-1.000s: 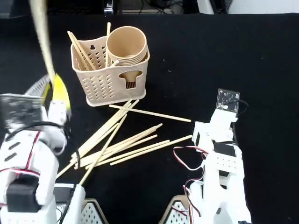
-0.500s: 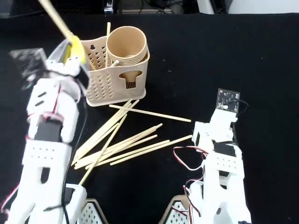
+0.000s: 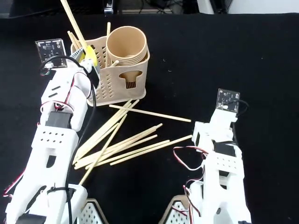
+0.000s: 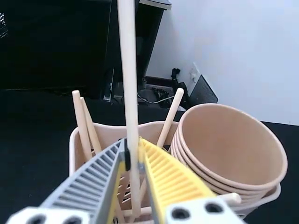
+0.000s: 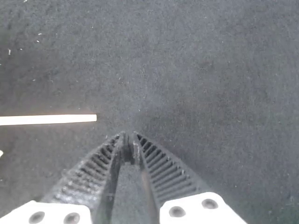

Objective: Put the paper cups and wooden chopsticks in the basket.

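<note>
A beige perforated basket stands at the back of the black table, holding a stack of paper cups and a few wooden chopsticks. My left gripper is at the basket's left compartment, shut on one chopstick that points steeply up; the same chopstick rises between the grey and yellow fingers over the basket and the cups. Several chopsticks lie fanned on the cloth. My right gripper is shut and empty, low over the cloth near a chopstick tip.
The right arm rests folded at the front right. One loose chopstick lies across the far end of the pile, in front of the basket. Black cloth covers the table; the back right is open cloth.
The left arm swung from the front left to the basket, carrying its chopstick, which now stands over the left compartment. The right arm has kept still.
</note>
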`<action>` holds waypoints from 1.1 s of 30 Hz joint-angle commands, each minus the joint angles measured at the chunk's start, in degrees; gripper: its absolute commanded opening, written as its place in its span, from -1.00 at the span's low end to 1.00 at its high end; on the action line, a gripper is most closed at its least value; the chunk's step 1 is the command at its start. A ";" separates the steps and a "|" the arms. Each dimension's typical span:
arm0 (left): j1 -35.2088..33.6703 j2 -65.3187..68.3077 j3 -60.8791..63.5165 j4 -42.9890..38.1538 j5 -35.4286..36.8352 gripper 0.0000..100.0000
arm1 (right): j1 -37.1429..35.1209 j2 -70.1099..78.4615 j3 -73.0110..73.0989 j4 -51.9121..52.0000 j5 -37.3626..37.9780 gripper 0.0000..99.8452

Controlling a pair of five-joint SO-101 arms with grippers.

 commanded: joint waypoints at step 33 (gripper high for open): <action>-1.19 -17.41 0.40 57.49 -27.96 -0.77 | -0.88 -0.84 -0.40 -1.32 0.00 -0.97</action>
